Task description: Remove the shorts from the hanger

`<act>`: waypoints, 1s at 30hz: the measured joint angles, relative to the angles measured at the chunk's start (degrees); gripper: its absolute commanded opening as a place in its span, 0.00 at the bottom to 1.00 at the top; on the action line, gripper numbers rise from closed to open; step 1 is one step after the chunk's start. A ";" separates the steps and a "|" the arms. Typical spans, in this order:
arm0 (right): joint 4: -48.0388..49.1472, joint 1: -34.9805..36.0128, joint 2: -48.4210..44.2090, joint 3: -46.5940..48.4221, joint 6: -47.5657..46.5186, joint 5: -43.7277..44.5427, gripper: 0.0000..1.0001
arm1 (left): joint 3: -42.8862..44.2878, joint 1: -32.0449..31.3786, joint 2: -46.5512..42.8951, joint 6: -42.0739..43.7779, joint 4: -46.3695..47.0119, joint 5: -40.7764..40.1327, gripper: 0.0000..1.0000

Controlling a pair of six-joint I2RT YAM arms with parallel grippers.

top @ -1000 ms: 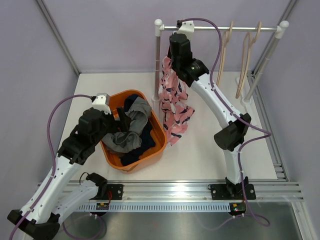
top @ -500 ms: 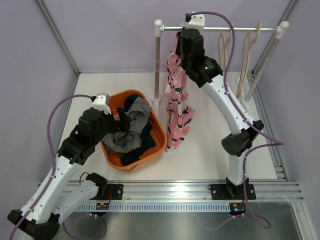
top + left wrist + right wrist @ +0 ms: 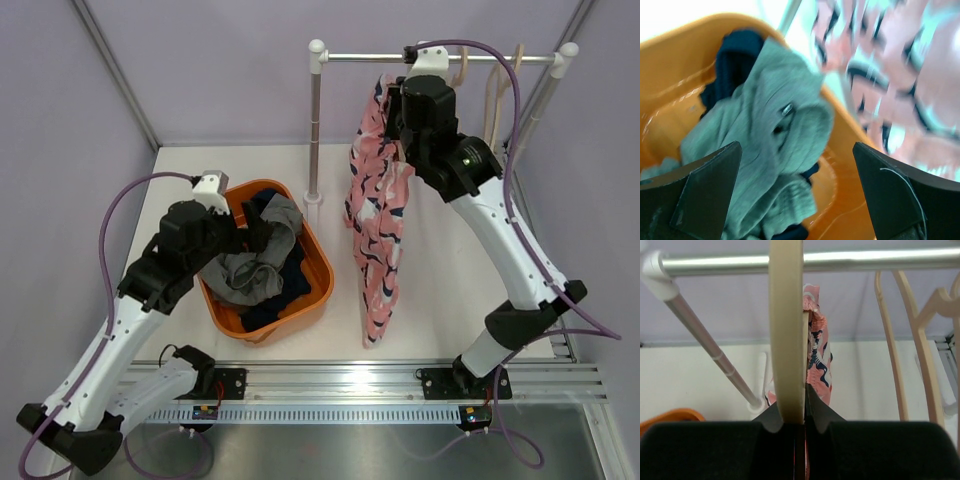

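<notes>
We are finding the right arm (image 3: 500,230) raised to the height of the silver metal rail (image 3: 360,57) at the back of the white worktop (image 3: 430,290). The right jaws are closing tightly on a pale wooden hanger (image 3: 786,340). In the right wrist view the hanger is running straight up between them and crossing in front of the rail. We cannot tell whether its hook is resting on the rail.

The pink shorts with the dark-blue and white pattern (image 3: 378,220) are hanging from the hanger at the right jaws. They are draping down in a long fold to the right of the orange plastic basket (image 3: 320,290), apart from it. In the right wrist view the pink cloth is showing directly behind the hanger. We cannot tell how it is fastened there.

The left arm (image 3: 130,320) is reaching over the basket. The left jaws are standing wide apart and holding nothing, poised above the plain grey shorts (image 3: 775,135). These are lying crumpled in the basket, on top of the dark navy shorts (image 3: 737,55).

Two more pale wooden hangers (image 3: 912,340) are hanging bare on the rail, to the right of the gripped one.
</notes>
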 measured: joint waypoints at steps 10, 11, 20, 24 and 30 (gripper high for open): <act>-5.14 -0.28 -20.06 -19.96 3.28 -9.05 0.00 | 19.67 -18.32 14.21 -1.75 3.41 -4.33 0.99; -5.44 -0.28 -21.73 -21.38 3.67 -9.73 0.00 | 21.44 -19.85 16.26 -2.23 4.35 -4.87 0.99; -9.84 -0.28 -30.58 -27.52 6.34 -14.47 0.00 | 33.03 -28.00 35.50 -4.15 11.43 -9.84 0.98; -11.67 -0.28 -31.47 -27.89 6.78 -15.63 0.00 | 34.18 -30.34 40.72 -4.83 14.40 -11.98 0.98; -12.15 -0.28 -31.65 -28.02 7.06 -16.00 0.00 | 36.83 -30.38 44.96 -5.68 16.59 -14.40 0.97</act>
